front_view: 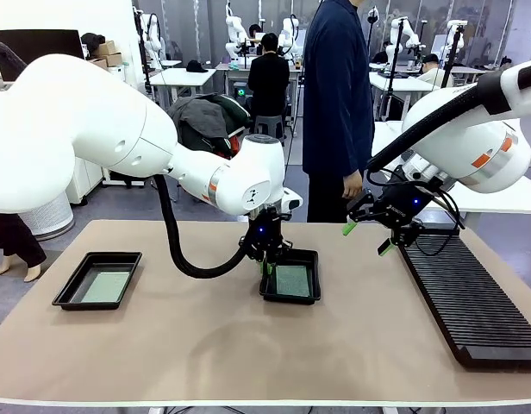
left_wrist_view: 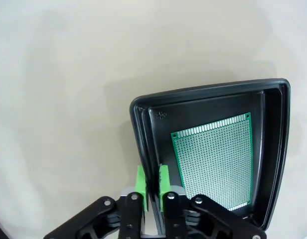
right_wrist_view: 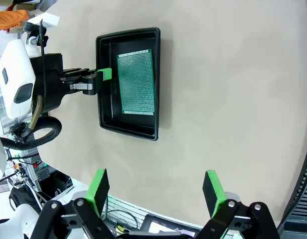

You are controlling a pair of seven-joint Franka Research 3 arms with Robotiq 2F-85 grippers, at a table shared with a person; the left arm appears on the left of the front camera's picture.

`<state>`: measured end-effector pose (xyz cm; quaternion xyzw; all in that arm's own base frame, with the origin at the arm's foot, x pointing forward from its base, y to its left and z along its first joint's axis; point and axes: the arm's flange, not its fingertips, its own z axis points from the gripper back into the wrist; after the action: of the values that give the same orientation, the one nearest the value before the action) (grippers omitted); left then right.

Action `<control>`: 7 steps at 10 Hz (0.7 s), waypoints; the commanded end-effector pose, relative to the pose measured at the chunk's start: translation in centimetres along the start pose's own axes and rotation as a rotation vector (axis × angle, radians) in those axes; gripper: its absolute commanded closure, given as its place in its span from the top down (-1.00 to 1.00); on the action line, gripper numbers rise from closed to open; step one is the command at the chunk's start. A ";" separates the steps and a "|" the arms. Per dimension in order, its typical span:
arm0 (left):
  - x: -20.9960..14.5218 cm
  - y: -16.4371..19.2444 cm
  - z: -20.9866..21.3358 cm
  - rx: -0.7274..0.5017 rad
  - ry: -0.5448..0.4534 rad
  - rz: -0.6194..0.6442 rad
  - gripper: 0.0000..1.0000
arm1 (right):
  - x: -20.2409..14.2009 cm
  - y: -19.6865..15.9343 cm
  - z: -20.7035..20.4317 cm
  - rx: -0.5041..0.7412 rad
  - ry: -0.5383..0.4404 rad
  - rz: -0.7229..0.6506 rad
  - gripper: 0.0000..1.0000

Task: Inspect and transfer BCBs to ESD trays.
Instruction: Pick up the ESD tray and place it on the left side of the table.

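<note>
My left pincer [left_wrist_view: 151,180] pinches the black tray's [left_wrist_view: 143,129] rim; inside lies a green board [left_wrist_view: 216,162] dotted with holes. My right pincer [right_wrist_view: 156,191] hangs spread. Another tray [front_view: 71,293] seemingly holds a second board [front_view: 106,286].

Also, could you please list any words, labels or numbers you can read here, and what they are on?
No text can be read.
Small raised mark inside the corner of the middle tray: too small to read.
Small marking on the right pincer: too blurred to read.
Green board: no readable print.
</note>
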<state>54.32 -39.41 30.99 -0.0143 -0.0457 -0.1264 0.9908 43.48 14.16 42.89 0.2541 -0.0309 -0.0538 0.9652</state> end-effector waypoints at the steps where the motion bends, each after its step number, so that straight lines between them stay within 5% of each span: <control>1: 0.3 0.1 -0.1 -0.019 0.010 -0.004 -0.98 | 0.3 0.1 -0.1 -0.019 0.000 -0.013 1.00; 7: 0.0 0.0 0.0 0.000 0.001 0.002 -1.00 | 0.3 0.1 -0.1 -0.019 0.000 -0.013 1.00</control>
<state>54.37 -39.38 30.94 -0.0160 -0.0439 -0.1223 0.9914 43.48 14.16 42.89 0.2541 -0.0309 -0.0538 0.9652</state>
